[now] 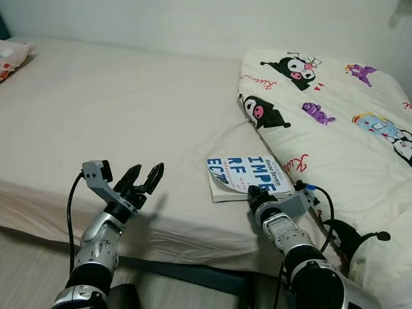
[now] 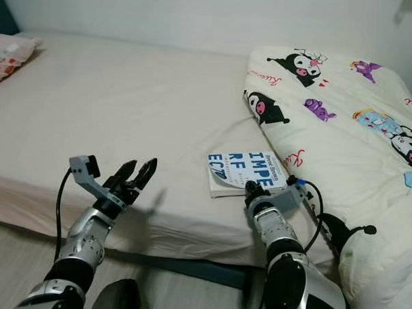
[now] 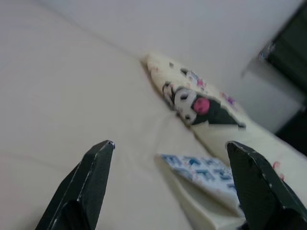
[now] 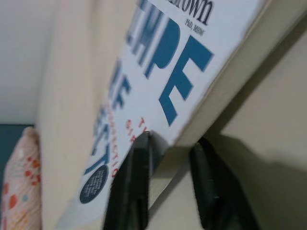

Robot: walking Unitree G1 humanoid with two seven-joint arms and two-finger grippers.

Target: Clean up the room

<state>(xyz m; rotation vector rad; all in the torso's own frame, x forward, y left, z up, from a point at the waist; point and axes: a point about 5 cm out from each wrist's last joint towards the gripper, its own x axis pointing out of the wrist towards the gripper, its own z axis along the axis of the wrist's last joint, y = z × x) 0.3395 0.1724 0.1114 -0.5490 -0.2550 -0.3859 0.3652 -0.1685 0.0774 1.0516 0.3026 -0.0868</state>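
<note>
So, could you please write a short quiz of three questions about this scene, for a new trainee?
1. True or false: the left gripper is shut on the pillow.
2. Which thing does the right gripper pinch at its edge? A) the book B) the cartoon blanket C) a cable
3. Fill in: the book lies on the bed, just beside the ____ blanket.

Key
1. False: its fingers are open and it hovers over the bare sheet, far from the pillow.
2. A.
3. cartoon.
</note>
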